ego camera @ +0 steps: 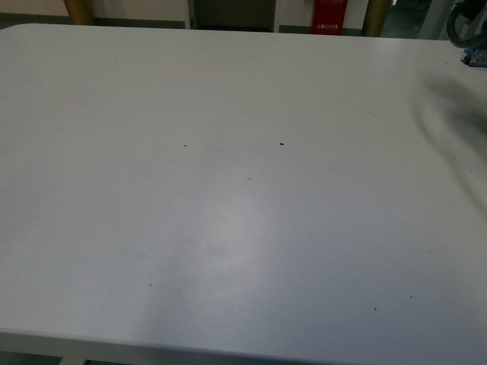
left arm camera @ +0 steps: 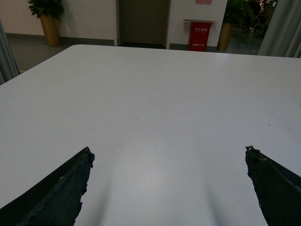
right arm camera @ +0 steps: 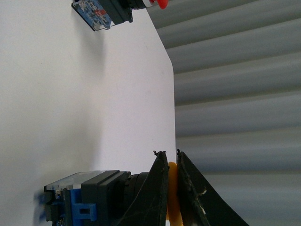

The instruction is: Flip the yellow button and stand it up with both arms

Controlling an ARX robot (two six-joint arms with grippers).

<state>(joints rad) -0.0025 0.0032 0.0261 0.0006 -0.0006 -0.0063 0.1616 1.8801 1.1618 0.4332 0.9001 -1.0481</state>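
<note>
In the right wrist view, the yellow button is pinched by its flat yellow cap edge between the fingers of my right gripper, which is shut on it. Its black body and blue terminal block stick out sideways from the fingers over the white table. My left gripper is open above the bare table, its dark fingers wide apart with nothing between them. The front view shows neither gripper clearly, only a small blue part at the far right edge.
A similar button with a red top lies on the table beyond the held one, near the table's rounded corner. A grey ribbed curtain hangs past that edge. Beyond the far edge are a red stand and potted plants.
</note>
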